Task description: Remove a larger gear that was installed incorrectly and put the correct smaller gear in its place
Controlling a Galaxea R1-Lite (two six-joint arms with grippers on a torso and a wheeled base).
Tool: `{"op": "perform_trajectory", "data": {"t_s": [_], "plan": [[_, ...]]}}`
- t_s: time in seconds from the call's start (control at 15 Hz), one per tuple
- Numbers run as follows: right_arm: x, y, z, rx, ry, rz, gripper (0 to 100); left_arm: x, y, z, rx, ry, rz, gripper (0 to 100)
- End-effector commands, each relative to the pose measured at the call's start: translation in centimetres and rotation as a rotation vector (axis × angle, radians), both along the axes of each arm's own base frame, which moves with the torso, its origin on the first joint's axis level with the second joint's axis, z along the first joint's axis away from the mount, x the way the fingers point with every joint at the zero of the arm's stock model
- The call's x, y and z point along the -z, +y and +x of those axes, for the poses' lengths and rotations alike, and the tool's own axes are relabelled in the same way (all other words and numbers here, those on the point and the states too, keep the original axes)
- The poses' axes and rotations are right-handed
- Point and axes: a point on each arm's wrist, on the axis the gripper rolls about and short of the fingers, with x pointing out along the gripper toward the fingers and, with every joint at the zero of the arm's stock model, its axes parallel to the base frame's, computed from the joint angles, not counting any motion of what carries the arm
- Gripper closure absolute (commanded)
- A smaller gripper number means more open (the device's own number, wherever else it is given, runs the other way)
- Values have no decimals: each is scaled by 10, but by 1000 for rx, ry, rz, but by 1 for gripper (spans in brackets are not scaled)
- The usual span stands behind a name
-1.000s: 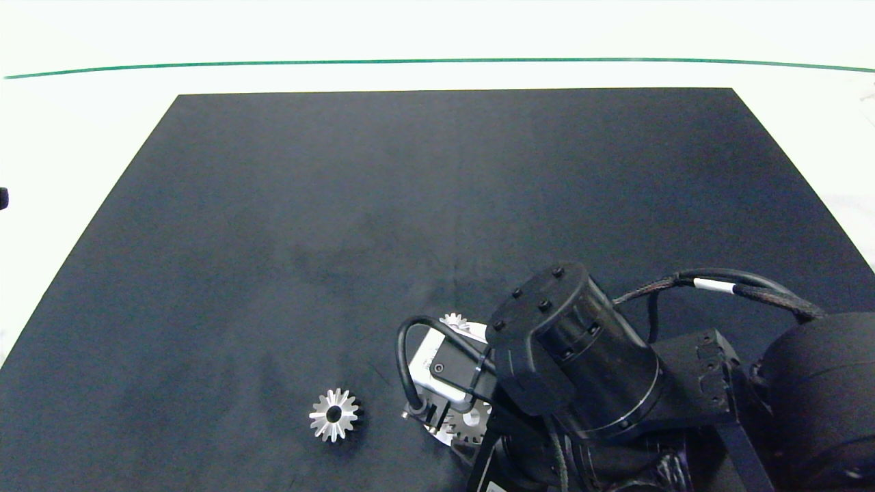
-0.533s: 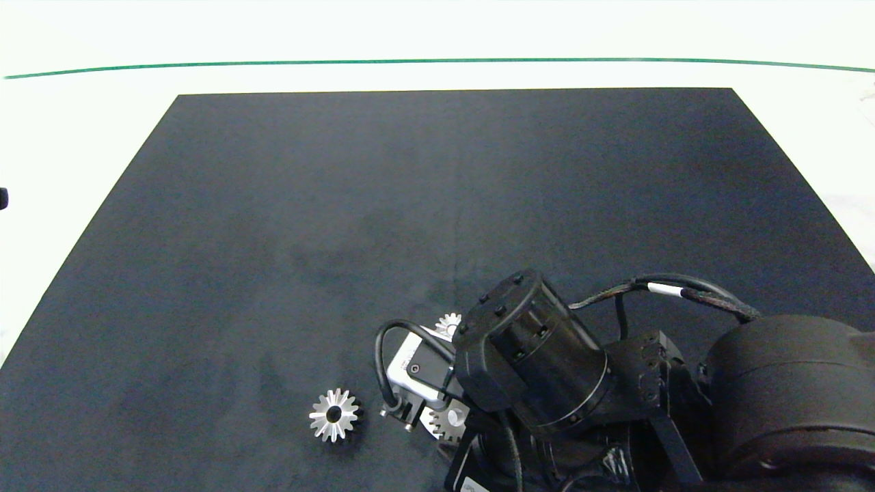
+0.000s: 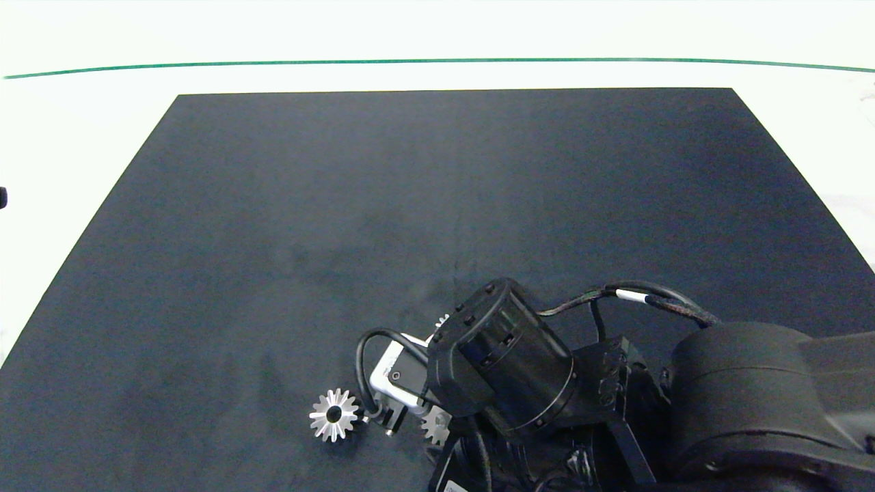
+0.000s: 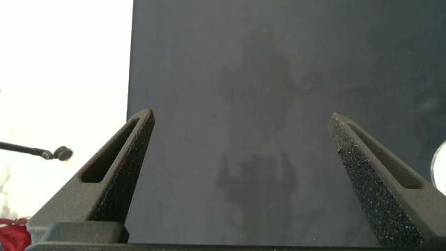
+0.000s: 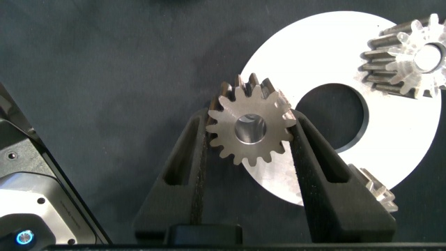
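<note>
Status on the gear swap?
Done: the larger gear lies loose on the black mat, off the silver disc. In hand: the right gripper is shut on the smaller gear, at the disc's edge. Left: seating it on the disc. The left gripper hangs open, empty, over bare mat.

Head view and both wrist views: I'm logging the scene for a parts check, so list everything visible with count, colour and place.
larger gear: one, shiny silver, alone on the mat, beside the right arm.
smaller gear: one, grey, gripped between the right claw's fingers, at the disc's edge.
raised gears: two, silver, on the disc.
disc: one, silver with a round centre hole, on the mat.
mat: one, black, on the white table.
right claw: shut on the smaller gear.
left claw: open, over bare mat.
</note>
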Motion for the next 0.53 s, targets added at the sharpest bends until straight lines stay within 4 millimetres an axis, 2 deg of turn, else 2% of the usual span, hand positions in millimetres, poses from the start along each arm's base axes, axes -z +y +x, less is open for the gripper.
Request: {"op": "perform_trajectory", "data": {"t_s": [0.07, 0.53], "plan": [[3, 1, 0, -1, 3, -9, 78, 0, 0, 0, -2, 5, 2, 0], [2, 0, 1, 7, 5, -5, 78, 1, 0, 0, -2, 5, 2, 0]]}}
